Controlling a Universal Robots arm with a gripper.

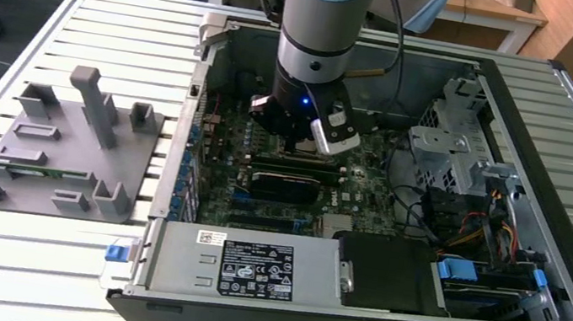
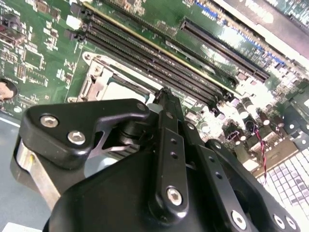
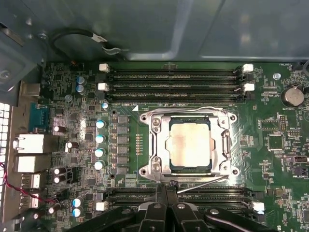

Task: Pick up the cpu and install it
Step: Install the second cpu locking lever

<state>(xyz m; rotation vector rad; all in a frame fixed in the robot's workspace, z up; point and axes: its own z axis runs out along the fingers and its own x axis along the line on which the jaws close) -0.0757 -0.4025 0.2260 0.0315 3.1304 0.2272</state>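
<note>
In the exterior view the gripper hangs low inside the open computer case, over the green motherboard, well apart from the grey tray outside. In the second wrist view its fingers look pressed together and empty, their tips just above the socket frame. In the first wrist view the cpu lies flat in that frame, just beyond the fingertips; it is likely light, stiff and fragile, best taken by its edges.
</note>
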